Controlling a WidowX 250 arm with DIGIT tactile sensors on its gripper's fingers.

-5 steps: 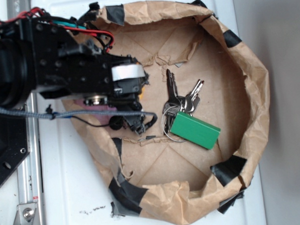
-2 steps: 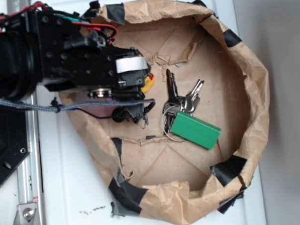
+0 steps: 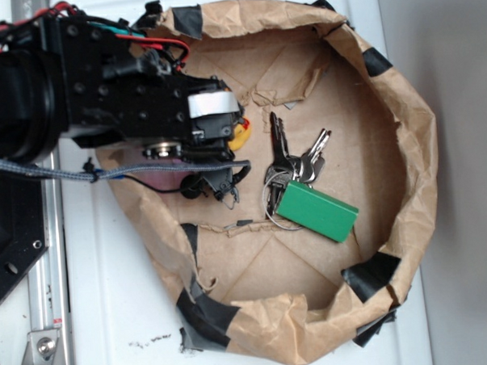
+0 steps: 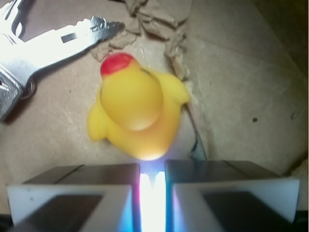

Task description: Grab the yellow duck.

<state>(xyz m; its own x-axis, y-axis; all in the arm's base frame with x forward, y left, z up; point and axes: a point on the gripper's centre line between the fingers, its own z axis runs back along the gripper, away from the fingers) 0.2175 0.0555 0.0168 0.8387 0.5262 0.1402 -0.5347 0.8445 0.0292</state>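
Note:
The yellow duck [image 4: 136, 116] lies on the brown cardboard, red beak pointing away, just past my fingertips. My gripper [image 4: 152, 170] is shut, only a thin bright slit left between the two flat fingers [image 4: 82, 176], and nothing sits between them. The duck's rear end almost touches the finger ends. From outside, only a bit of the duck [image 3: 241, 136] peeks out at the tip of the black gripper [image 3: 229, 139], at the left side of the paper bowl.
A green key tag [image 3: 316, 212] with silver keys [image 3: 295, 160] lies beside the duck; the key tips [image 4: 72, 34] reach close to its beak. The crumpled brown paper wall [image 3: 411, 143] with black tape rings the area. A torn paper flap [image 4: 159, 21] lies beyond the duck.
The arm shifted toward the top of the exterior view over the last second, uncovering the duck at the gripper tip. Since 0.4 s ago nothing has moved.

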